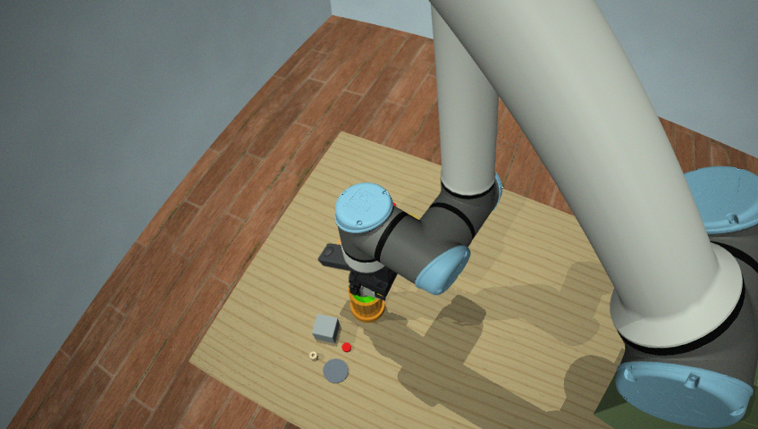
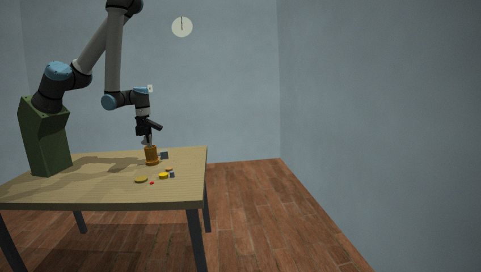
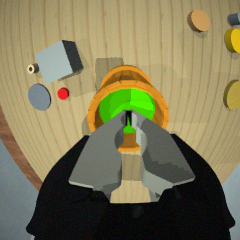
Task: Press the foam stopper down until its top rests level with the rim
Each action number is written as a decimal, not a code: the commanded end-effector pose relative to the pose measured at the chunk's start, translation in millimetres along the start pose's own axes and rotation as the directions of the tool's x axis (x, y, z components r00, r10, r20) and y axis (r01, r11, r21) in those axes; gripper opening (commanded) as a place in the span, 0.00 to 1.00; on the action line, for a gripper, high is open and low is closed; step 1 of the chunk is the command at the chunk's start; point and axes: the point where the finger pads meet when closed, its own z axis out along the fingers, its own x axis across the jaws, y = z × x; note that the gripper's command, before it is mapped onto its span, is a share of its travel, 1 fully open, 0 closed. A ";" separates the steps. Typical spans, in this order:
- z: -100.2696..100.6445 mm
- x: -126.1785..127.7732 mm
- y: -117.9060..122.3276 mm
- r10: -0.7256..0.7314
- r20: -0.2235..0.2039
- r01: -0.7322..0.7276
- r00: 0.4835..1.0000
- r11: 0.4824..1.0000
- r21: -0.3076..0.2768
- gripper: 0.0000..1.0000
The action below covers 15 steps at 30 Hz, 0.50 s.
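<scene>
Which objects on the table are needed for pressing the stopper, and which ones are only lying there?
Needed: orange jar; green foam stopper inside it; gripper, jaws shut and empty, over the stopper.

Only lying there: grey cube; red dot; grey disc; small cream ring; yellow discs; orange disc.

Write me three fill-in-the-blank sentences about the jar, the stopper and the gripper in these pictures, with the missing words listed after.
1. The foam stopper inside the orange jar is coloured ____.
2. The gripper hangs directly above the jar with its fingers ____, holding nothing.
3. In the wrist view, the small red disc lies between the jar and the flat ____ disc.
4. The jar stands ____ on the table.

Missing words: green; shut; grey; upright
</scene>
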 end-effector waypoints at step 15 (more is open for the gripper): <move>-35.9 0.0 -0.2 0.000 0.000 0.000 1.000 1.000 0.000 0.00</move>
